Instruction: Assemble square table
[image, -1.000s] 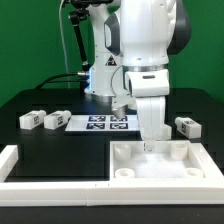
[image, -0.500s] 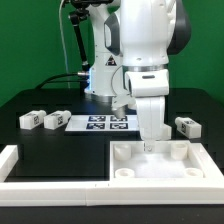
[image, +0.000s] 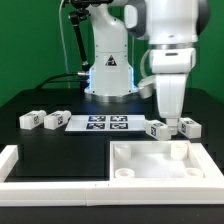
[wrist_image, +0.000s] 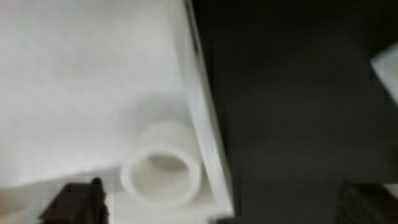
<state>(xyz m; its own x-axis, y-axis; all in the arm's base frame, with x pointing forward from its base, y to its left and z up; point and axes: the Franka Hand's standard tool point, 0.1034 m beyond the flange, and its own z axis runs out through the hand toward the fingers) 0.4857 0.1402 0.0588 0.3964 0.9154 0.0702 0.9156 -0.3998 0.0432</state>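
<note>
Starting at the far left of the exterior view, the first leg block (image: 30, 119) and the second leg block (image: 57, 120) lie side by side on the black table (image: 60, 145), loose and apparently waiting their turn. Below them runs the low border wall (image: 20, 158). At centre lies the marker board (image: 108, 123), flat and carrying only its tags. In the lower right the square tabletop (image: 150, 172) rests with its recessed face up, seemingly butted against the wall. That would brace it and leave its corner sockets open for legs. Behind it, right of centre, the third leg block (image: 157, 129) sits just beside the gripper (image: 171, 124), which hangs low between it and the fourth leg block (image: 189, 126) at the right. The wrist view shows the slab's edge and one socket (wrist_image: 164, 175), with the dark fingertips (wrist_image: 75, 200) spread wide and nothing between them. The tool is released, probably lining up on a leg.
</note>
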